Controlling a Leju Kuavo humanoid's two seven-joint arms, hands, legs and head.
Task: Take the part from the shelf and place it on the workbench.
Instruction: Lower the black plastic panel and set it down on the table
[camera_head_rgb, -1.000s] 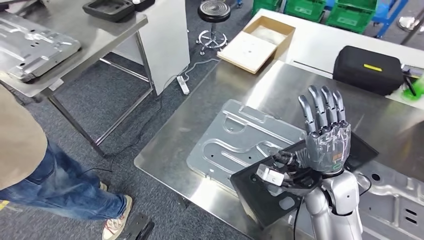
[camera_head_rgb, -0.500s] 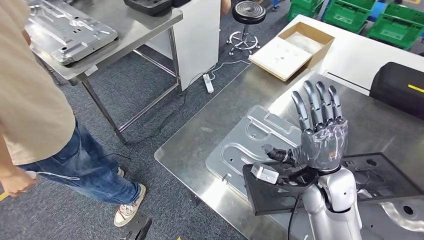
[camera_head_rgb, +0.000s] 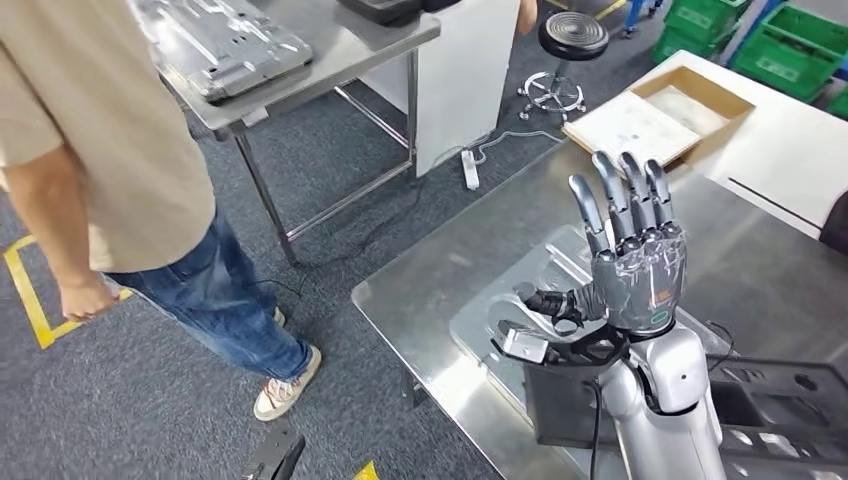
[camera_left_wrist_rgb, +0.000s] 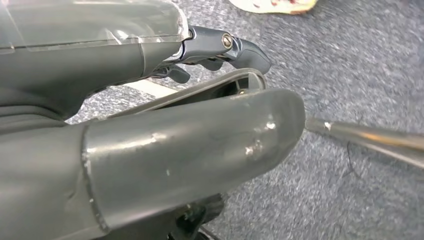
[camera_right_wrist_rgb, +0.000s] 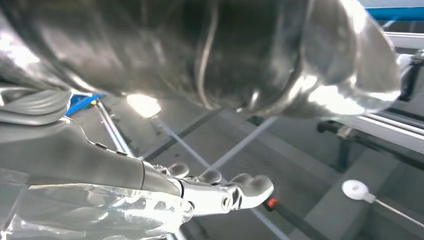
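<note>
Right hand raised above desk, fingers straight and apart, holding nothing. Left hand: grasp not discernible. Stamped metal part lies flat on desk; black tray beside. Advise slow withdrawal, avoiding person nearby. Desk steel, glossy.

Bright even overhead light, steel glare, blurred wrist views

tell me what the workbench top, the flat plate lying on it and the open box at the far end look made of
Workbench top: likely stainless steel, brushed, with soft blurred reflections.
Flat plate: pressed sheet metal by the look, dull silver-grey, with raised ribs and punched holes.
Open box: seems cardboard, matte brown walls, pale inside.
</note>
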